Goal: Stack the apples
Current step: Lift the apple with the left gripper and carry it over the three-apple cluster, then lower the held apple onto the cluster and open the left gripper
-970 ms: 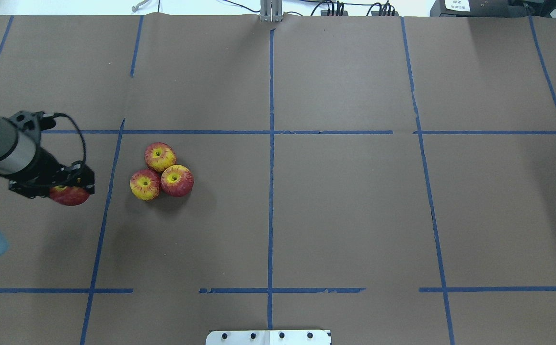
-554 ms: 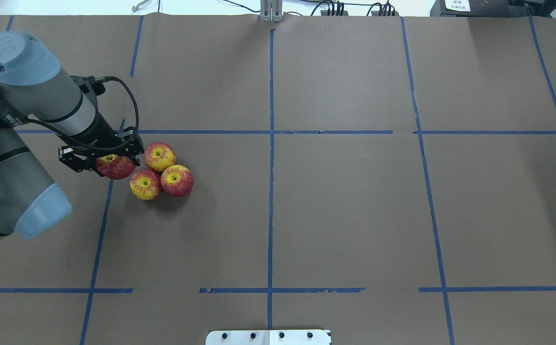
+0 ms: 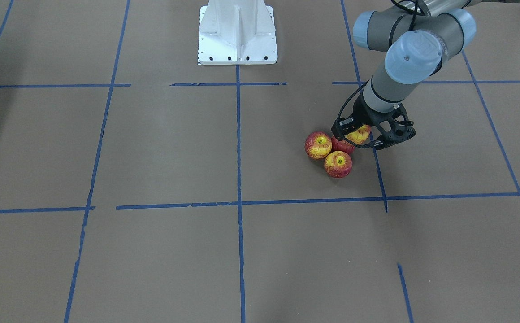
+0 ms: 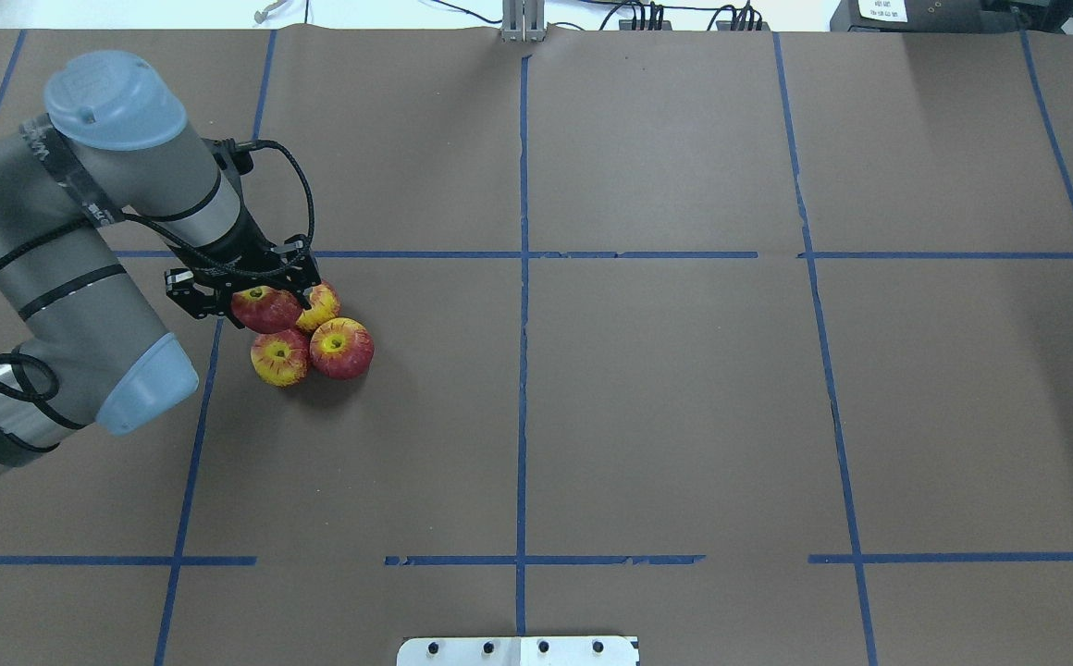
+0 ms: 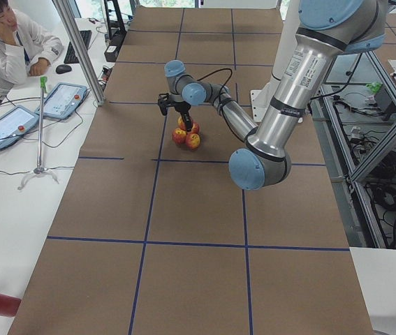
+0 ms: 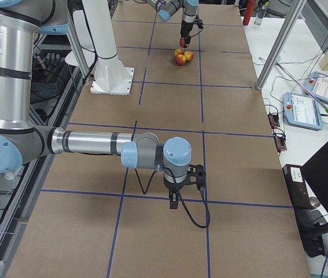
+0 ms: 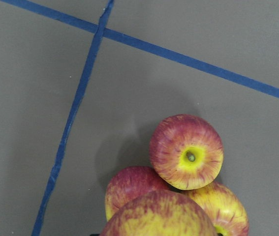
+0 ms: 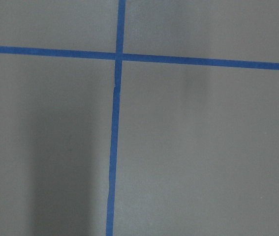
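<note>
Three apples lie touching in a cluster on the brown table: one (image 4: 280, 358), one (image 4: 342, 349) and one (image 4: 324, 302) partly hidden by my left gripper. My left gripper (image 4: 262, 298) is shut on a fourth apple (image 4: 265, 310) and holds it above the cluster's left rear edge. The left wrist view shows the held apple (image 7: 159, 219) at the bottom, over the three below (image 7: 186, 151). From the front, the held apple (image 3: 359, 133) hangs just above the cluster (image 3: 318, 145). My right gripper (image 6: 178, 194) shows only in the exterior right view, low over the table far from the apples; it is open.
Blue tape lines (image 4: 523, 254) divide the brown paper. The white robot base plate (image 3: 237, 33) stands at the robot's edge. An operator (image 5: 9, 42) sits at a side table with tablets (image 5: 61, 101) and a thin stand (image 5: 40, 125).
My left arm has carried the held apple from the table's left edge rightward and a little farther from the robot, up to the three-apple cluster. The three apples have not moved.
</note>
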`<act>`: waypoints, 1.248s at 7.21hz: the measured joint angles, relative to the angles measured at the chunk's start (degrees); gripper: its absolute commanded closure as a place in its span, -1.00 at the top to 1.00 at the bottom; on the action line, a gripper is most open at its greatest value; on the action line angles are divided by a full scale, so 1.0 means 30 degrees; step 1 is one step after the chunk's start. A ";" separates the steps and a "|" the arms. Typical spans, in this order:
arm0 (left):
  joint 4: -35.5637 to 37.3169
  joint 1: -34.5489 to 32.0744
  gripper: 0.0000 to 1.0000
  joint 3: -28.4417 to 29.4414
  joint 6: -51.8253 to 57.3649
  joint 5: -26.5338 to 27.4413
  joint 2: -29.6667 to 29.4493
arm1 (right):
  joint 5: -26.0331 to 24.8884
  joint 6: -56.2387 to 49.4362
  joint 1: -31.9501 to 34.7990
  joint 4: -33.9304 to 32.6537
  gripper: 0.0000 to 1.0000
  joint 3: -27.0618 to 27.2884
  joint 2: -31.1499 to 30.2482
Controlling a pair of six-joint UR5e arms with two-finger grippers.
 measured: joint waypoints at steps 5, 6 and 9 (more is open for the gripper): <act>-0.0767 0.0871 -0.83 0.0957 -0.0004 -0.0003 -0.0152 | -0.0001 0.0000 0.0000 0.0000 1.00 0.0000 -0.0001; -0.0776 0.0900 -0.73 0.1017 0.0009 -0.0004 -0.0159 | 0.0000 0.0000 0.0000 0.0000 1.00 0.0000 0.0000; -0.0768 0.0916 -0.57 0.1050 0.0003 0.0511 -0.0309 | 0.0000 -0.0001 0.0000 0.0000 1.00 0.0001 0.0000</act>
